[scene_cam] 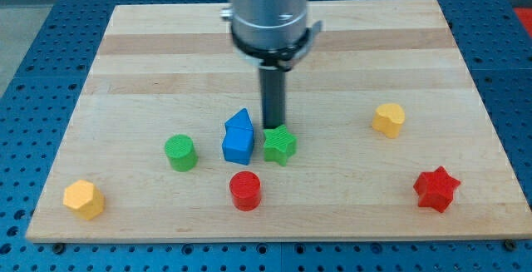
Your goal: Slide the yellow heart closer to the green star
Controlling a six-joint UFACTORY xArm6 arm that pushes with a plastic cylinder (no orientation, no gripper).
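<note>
The yellow heart lies at the view's right on the wooden board. The green star sits near the board's middle, well to the left of the heart. My tip stands right at the top edge of the green star, touching or nearly touching it. The tip is far to the left of the yellow heart.
A blue block sits just left of the green star. A green cylinder is further left. A red cylinder lies below the star. A red star is at lower right. A yellow hexagon is at lower left.
</note>
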